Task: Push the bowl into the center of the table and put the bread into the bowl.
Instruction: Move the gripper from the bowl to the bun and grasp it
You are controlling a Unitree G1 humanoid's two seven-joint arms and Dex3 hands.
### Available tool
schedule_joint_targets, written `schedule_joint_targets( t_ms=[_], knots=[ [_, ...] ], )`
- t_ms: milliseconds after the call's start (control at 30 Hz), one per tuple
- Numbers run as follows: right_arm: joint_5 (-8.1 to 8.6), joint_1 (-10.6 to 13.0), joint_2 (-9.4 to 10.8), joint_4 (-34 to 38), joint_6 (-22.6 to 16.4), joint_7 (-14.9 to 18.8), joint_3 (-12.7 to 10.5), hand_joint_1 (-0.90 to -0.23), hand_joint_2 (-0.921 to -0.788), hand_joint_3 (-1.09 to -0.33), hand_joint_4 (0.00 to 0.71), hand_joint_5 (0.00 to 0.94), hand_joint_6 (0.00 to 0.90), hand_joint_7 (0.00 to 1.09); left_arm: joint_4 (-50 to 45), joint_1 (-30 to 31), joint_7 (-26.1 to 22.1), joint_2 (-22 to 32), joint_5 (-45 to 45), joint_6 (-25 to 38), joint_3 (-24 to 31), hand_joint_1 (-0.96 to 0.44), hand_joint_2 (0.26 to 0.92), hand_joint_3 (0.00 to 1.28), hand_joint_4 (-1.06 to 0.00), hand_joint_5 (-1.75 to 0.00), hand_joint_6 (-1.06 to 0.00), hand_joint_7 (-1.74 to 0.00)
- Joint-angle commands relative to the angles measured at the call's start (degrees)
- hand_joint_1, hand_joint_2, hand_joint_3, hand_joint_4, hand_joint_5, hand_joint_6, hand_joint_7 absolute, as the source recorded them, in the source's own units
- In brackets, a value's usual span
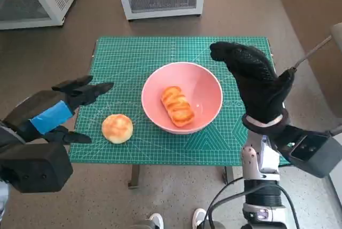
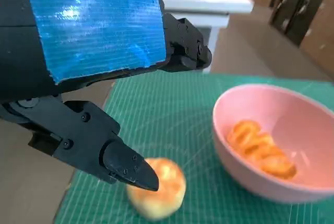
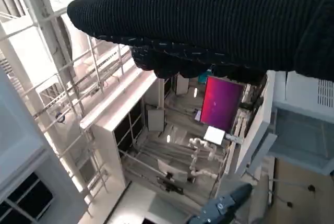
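the bowl stands near the middle of the table, with a twisted bread in it. a round bun lies on the table just left of the bowl, near the front edge.

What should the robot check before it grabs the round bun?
1. Pink bowl near the middle of the green mat: ok.
2. Twisted bread inside the bowl: ok.
3. Round bun in the bowl: not ok, it lies on the mat beside it.
4. Left hand empty, fingers apart, near the bun: ok.
5. Right hand out of the way: ok, it is raised well above the table.
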Motion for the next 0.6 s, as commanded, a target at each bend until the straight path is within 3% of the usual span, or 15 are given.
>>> schedule_joint_targets(
  t_ms=[33, 600],
  knots=[
    [-0.61, 1.5, -0.4, -0.2, 1.2, -0.4, 0.2, -0.400, -0.908, -0.512, 0.256, 0.000, 0.012, 0.69, -0.8, 1.7, -0.7, 0.7, -1.0, 0.8, -0.6, -0.20, 0.699, 0.00, -0.13, 0.00, -0.28, -0.02],
    [0.03, 1.7, -1.2, -0.8, 2.8, 0.2, 0.2, -0.403, -0.896, -0.534, 0.255, 0.000, -0.001, 0.72, 5.5, 2.5, 1.6, -1.5, 0.3, -0.4, -8.0, -0.17, 0.694, 0.00, -0.13, 0.00, -0.25, 0.00]
  ],
)
